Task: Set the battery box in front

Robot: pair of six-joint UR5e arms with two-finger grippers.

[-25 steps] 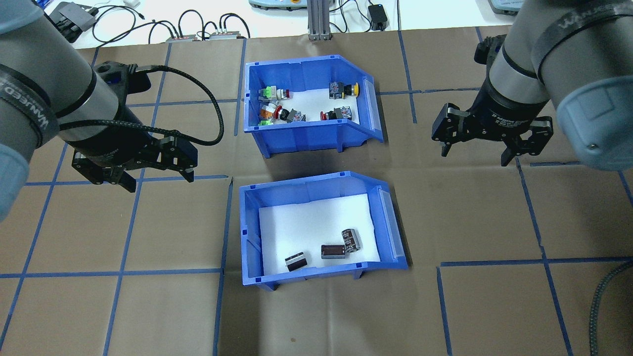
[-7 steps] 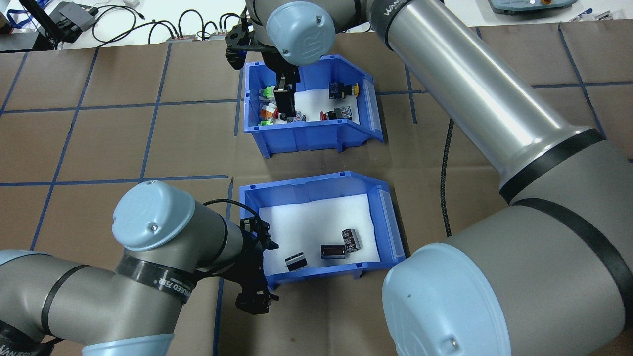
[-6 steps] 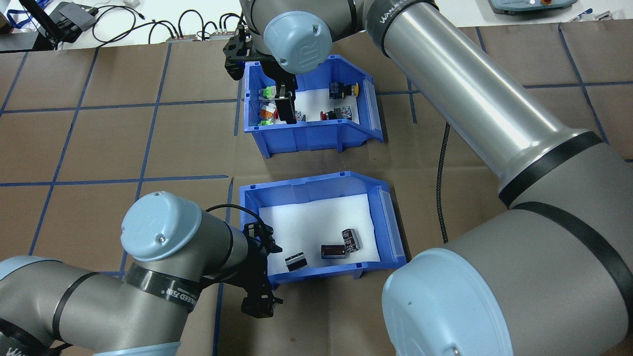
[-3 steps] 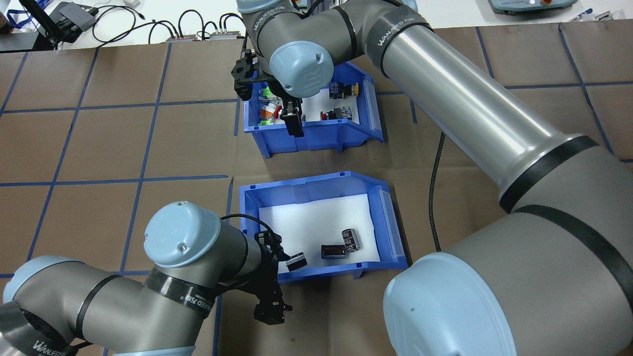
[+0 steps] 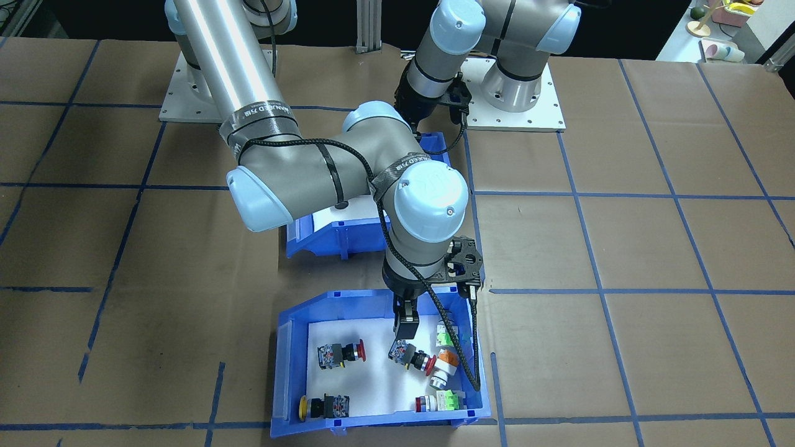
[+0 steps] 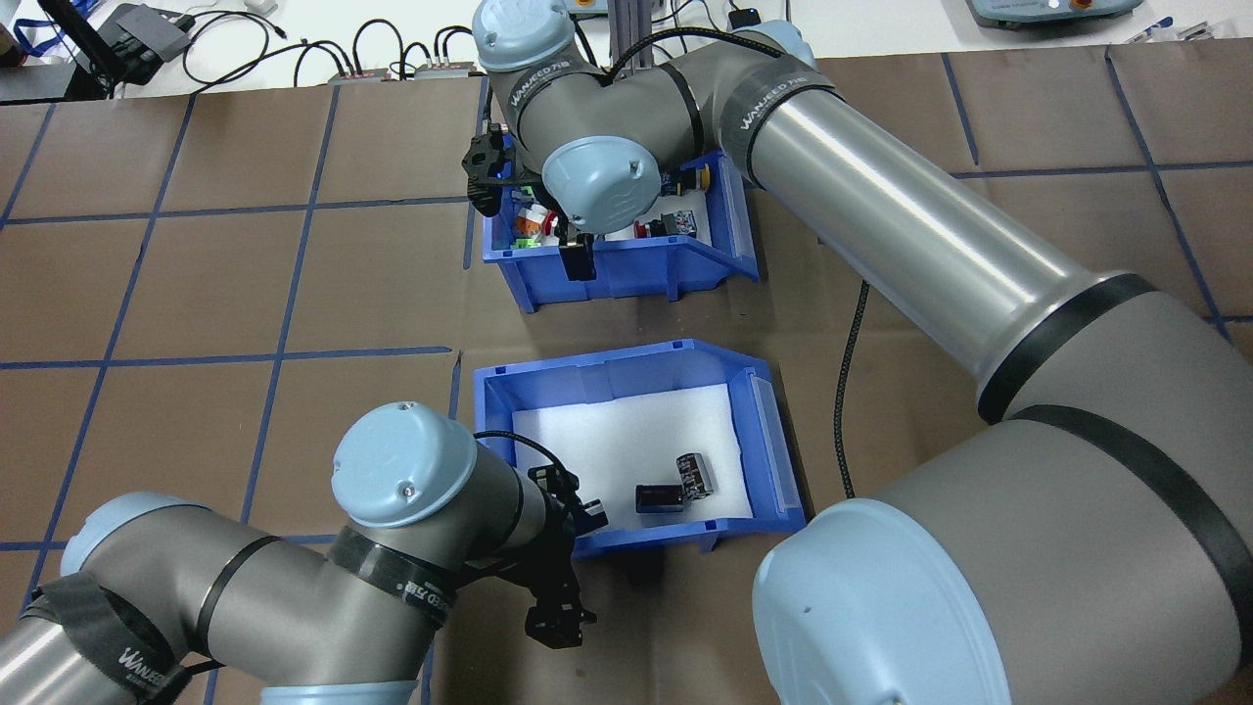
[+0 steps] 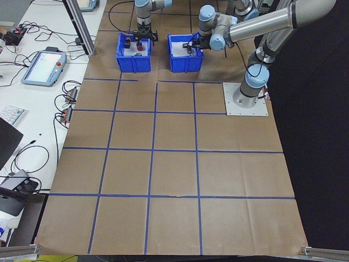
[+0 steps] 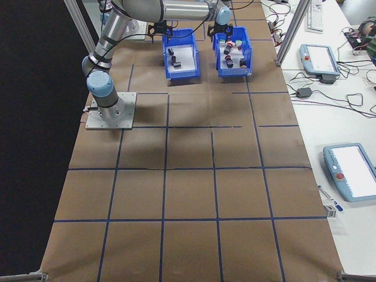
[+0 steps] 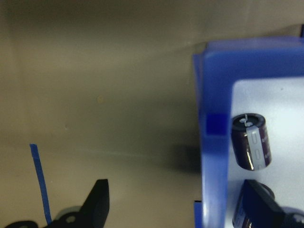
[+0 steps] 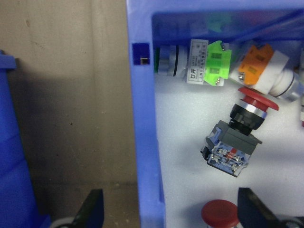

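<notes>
The battery box (image 6: 764,446) is the nearer blue bin, lined with white foam, and two dark cylinders (image 6: 659,497) show in it. My left gripper (image 6: 573,570) is open at its near left corner. In the left wrist view my left gripper (image 9: 176,185) has the box's blue wall (image 9: 211,156) between its fingers, with a cylinder (image 9: 251,142) just inside. My right gripper (image 10: 171,192) is open astride the near wall (image 10: 145,142) of the farther bin. One finger (image 5: 404,320) hangs inside that bin.
The farther blue bin (image 6: 729,245) holds several coloured push-button switches (image 5: 338,355). A narrow strip of brown paper separates the two bins. My right arm (image 6: 930,245) spans the table's right half, trailing a black cable (image 6: 847,372). Cables and pendants lie on the white bench behind.
My left gripper has slid right along the battery box's near wall and now hides one cylinder. My right gripper has come back toward the switch bin's near wall. Both bins stay put.
</notes>
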